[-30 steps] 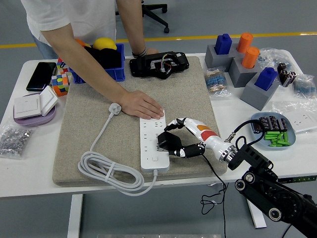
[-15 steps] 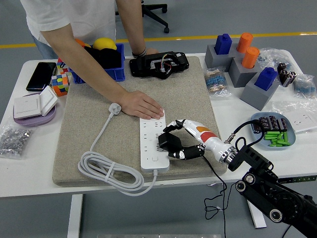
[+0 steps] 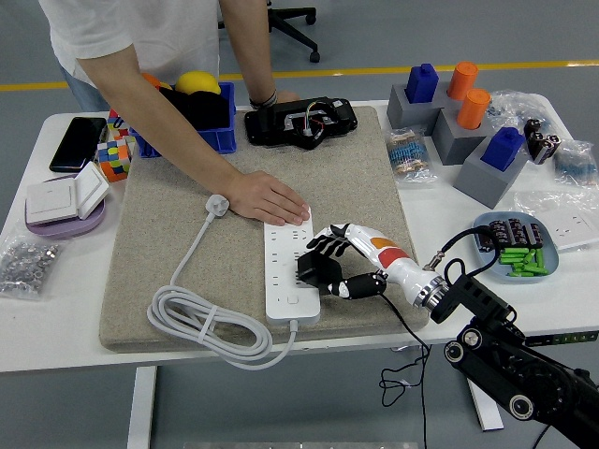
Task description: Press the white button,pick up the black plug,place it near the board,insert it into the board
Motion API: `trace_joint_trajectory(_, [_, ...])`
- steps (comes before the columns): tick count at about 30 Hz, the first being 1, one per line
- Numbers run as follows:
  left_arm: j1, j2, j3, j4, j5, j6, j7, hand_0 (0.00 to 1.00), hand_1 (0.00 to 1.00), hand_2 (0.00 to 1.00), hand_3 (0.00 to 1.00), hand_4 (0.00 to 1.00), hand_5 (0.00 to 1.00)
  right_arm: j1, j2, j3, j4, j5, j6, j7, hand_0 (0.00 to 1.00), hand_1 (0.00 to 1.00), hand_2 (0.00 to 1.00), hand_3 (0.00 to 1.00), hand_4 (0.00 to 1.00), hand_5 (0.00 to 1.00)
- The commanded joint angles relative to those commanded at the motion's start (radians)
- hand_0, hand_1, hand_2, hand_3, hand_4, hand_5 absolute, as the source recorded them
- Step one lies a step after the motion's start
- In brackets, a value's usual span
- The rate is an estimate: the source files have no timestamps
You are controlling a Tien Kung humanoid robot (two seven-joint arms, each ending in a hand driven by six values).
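Over the board, black plug unmoved

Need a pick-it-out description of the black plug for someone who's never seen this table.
Start at the grey felt mat covering the table's middle. On its near right part lies a long white power strip, its far end held down by a person's hand. The black plug sits at the strip's right edge, gripped by the robot's right hand; it is the only black block on the strip, unlike the white plug further left.

The white power strip is lying lengthwise on the mat, and the black plug is being held at its right edge.
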Motion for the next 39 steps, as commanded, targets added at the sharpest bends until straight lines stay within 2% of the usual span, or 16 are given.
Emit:
trace_joint_trajectory(29, [0.0,-0.001,0.0,0.0,0.0,0.001,0.0,0.466,0.496,0.512,0.578,0.597,0.262,-0.007,-0.01,-0.005,0.012,-0.001,0.013,0.009,0.466,0.423,0.47,0.592,0.833,0.002])
trace_joint_trajectory(30, [0.0,-0.001,-0.001,0.0,-0.001,0.001,0.0,0.466,0.496,0.512,0.578,0.596,0.262,-0.007,-0.01,-0.004,0.013,-0.003,0.014,0.009,0.487,0.466,0.501,0.598,0.825,0.002])
trace_joint_trajectory(35, [0.001,-0.001,-0.002,0.0,0.0,0.001,0.0,0.466,0.496,0.512,0.578,0.596,0.262,-0.006,-0.01,0.0,0.015,0.002,0.026,0.009,0.487,0.466,0.501,0.598,0.825,0.002])
trace_joint_trajectory(36, [0.0,-0.001,-0.002,0.0,-0.001,0.001,0.0,0.466,0.496,0.512,0.578,0.595,0.261,-0.006,-0.01,-0.001,0.016,0.003,0.027,0.01,0.509,0.519,0.557,0.608,0.857,0.002])
trace_joint_trajectory(39, [0.0,-0.001,-0.001,0.0,-0.002,0.001,-0.001,0.466,0.496,0.512,0.578,0.595,0.261,-0.005,-0.01,-0.001,0.017,0.009,0.032,0.013,0.509,0.519,0.557,0.608,0.857,0.002])
